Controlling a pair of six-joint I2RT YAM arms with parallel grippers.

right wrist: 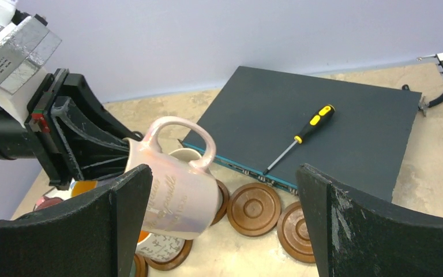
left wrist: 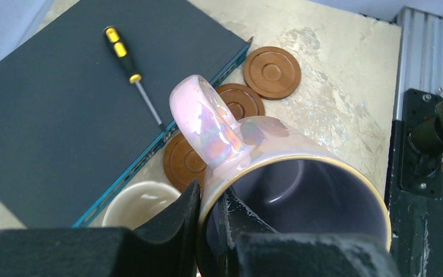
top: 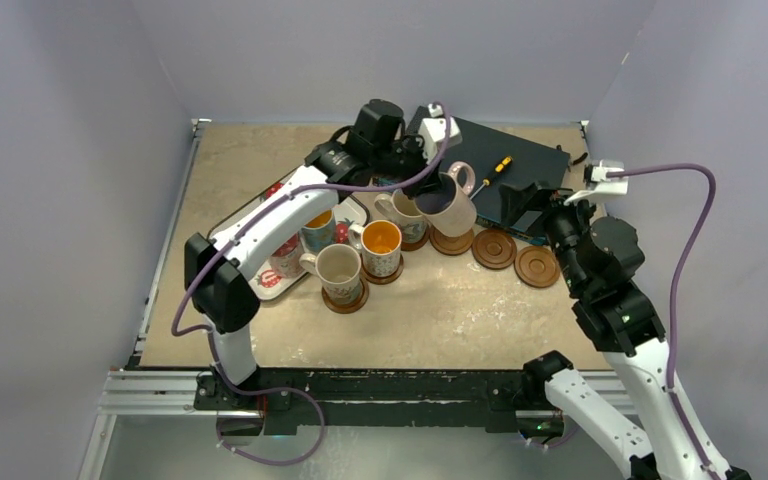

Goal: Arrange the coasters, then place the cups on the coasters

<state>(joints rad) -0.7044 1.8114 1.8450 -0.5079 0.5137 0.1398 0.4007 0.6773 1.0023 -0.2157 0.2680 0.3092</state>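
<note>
Pale lavender walls close in a beige, stone-patterned bench. At its far side lies a dark board.

The left arm reaches across to the far middle. The left jaws are clamped on the rim of a pink mug beside its handle, one finger outside the wall and the other inside the purple-grey hollow. That mug hangs tilted, mouth tipped toward the arm, over a coaster just in front of the board; its base is well clear of the disc.

The right arm stands at the right edge. The right jaws are spread wide with nothing between them, facing the pink mug from well apart.

A white tray at the left carries a blue mug. Three more mugs stand on coasters between tray and pink mug: a cream mug nearest, an orange-lined mug, and a second cream mug just beside the held one.

A bare coaster lies to the right, with a second bare coaster just beyond. A yellow-handled screwdriver rests on the board.
</note>
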